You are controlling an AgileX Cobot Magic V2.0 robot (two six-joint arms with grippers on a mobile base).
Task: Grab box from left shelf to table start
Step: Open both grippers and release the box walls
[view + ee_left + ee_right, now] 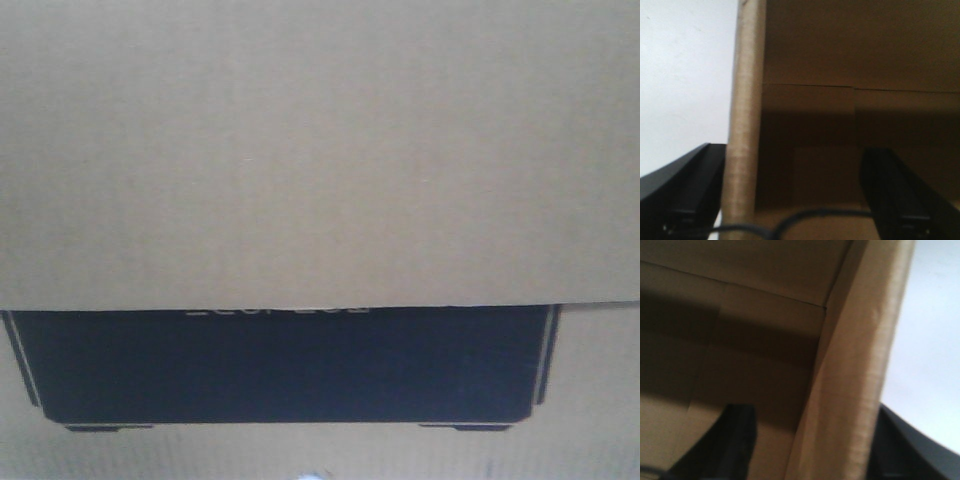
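The box [320, 150] fills the front view. Left tool [790, 200] and right tool [810, 450] each straddle an upright side wall, jaws apart, one finger inside. Contact cannot be confirmed.

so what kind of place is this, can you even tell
Hard to say: the box fills nearly every view. Its plain corrugated walls and black printed panel hint at a packing or storage setting. Beyond it only a pale blank surface shows; each gripper straddles a box wall.
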